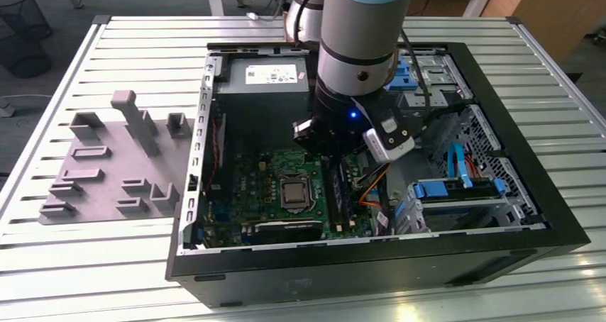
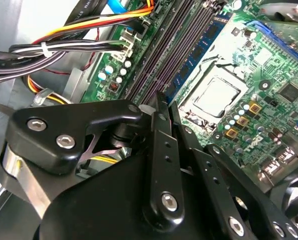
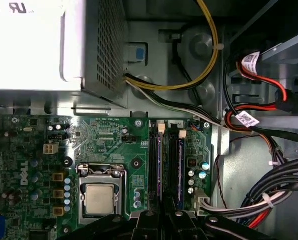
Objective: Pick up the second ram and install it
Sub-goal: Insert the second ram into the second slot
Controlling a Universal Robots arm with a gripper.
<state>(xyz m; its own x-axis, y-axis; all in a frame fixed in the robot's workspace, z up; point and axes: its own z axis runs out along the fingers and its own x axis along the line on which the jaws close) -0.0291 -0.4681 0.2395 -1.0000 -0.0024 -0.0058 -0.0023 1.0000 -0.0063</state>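
Note:
My gripper (image 1: pixel 327 150) is low inside the open computer case (image 1: pixel 379 254), right over the motherboard's memory slots (image 3: pixel 169 165). In the second wrist view its black fingers (image 2: pixel 159 145) stand almost together, and the gripper (image 2: pixel 162 100) closes on the near end of the second ram (image 2: pixel 191 62). The ram is a thin stick with a blue face and dark chips. It runs along the slot line away from the fingertips. How deep it sits in the slot I cannot tell. In the first wrist view the gripper (image 3: pixel 164 216) lines up with the slots.
The processor in its socket (image 3: pixel 98 197) lies beside the slots. Bundled cables (image 2: pixel 63 47) crowd their other side, next to blue drive bays (image 1: pixel 455 191). The power supply (image 1: pixel 265 74) fills the case's far end. A grey fixture plate (image 1: pixel 113 159) rests on the slatted table at the exterior view's left.

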